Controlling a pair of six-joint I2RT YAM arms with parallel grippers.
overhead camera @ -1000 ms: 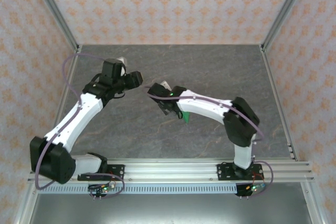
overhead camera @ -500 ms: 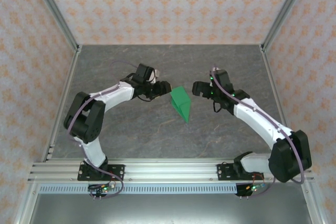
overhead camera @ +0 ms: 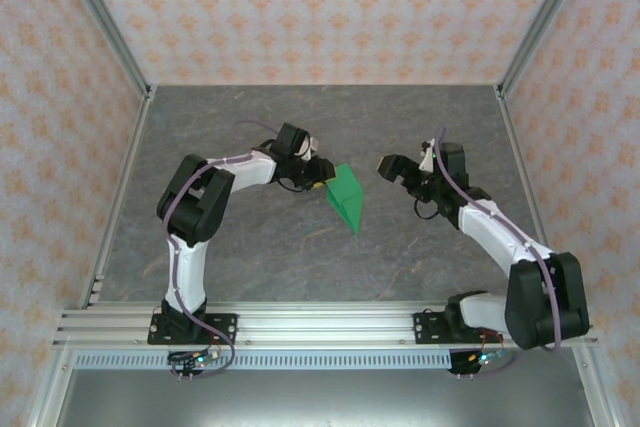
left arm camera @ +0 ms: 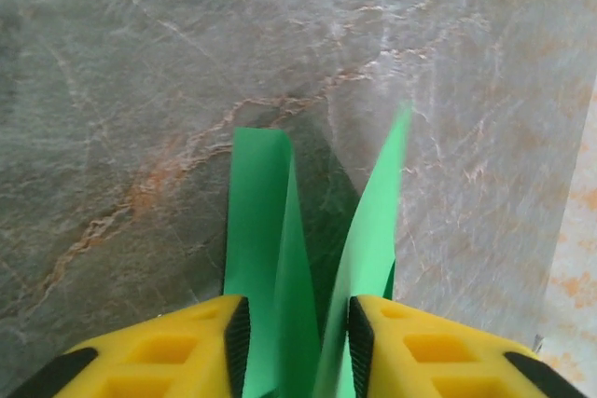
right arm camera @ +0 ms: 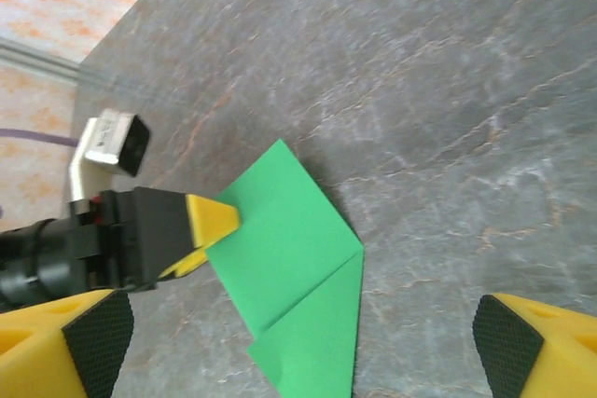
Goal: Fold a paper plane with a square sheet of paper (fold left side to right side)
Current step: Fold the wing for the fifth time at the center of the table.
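Lengthwise far-to-near, green paper (overhead camera: 346, 197), tip nearward, left gripper (overhead camera: 324, 185) closing on its far-left edge, right gripper (right arm camera: 303, 340) wide

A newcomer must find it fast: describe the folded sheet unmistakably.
On the grey table, look between the left gripper and the right gripper. The green paper lies there, folded to a point, one corner between the left gripper's jaws. It alone is bright green.
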